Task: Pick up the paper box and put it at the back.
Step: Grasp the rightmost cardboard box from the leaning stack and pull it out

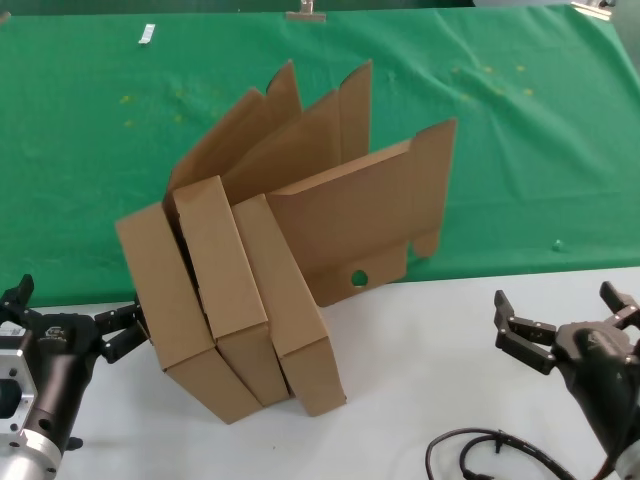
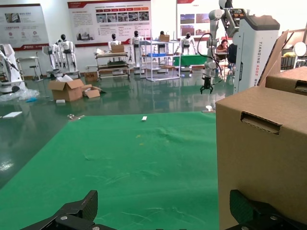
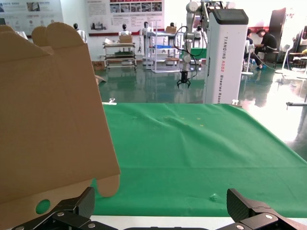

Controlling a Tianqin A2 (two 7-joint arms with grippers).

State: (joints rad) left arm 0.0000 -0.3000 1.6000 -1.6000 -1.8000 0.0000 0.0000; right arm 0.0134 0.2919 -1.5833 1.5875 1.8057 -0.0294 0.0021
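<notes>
Three matching brown cardboard boxes lean together, lids open, where the white tabletop meets the green cloth (image 1: 530,150). The paper box (image 1: 300,320) is the rightmost one; its big lid (image 1: 350,225) stands up and its tuck flap has a small round hole (image 1: 358,277). The lid also shows in the right wrist view (image 3: 48,129). My left gripper (image 1: 80,302) is open and empty just left of the leftmost box (image 2: 264,158). My right gripper (image 1: 560,305) is open and empty, well to the right of the boxes. The green cloth lies between its fingers (image 3: 160,206).
The white tabletop (image 1: 430,380) runs along the front. A black cable (image 1: 480,445) loops on it near my right arm. A small white tag (image 1: 147,35) and a metal clip (image 1: 305,12) lie at the cloth's far edge. Beyond are shelves and other robots.
</notes>
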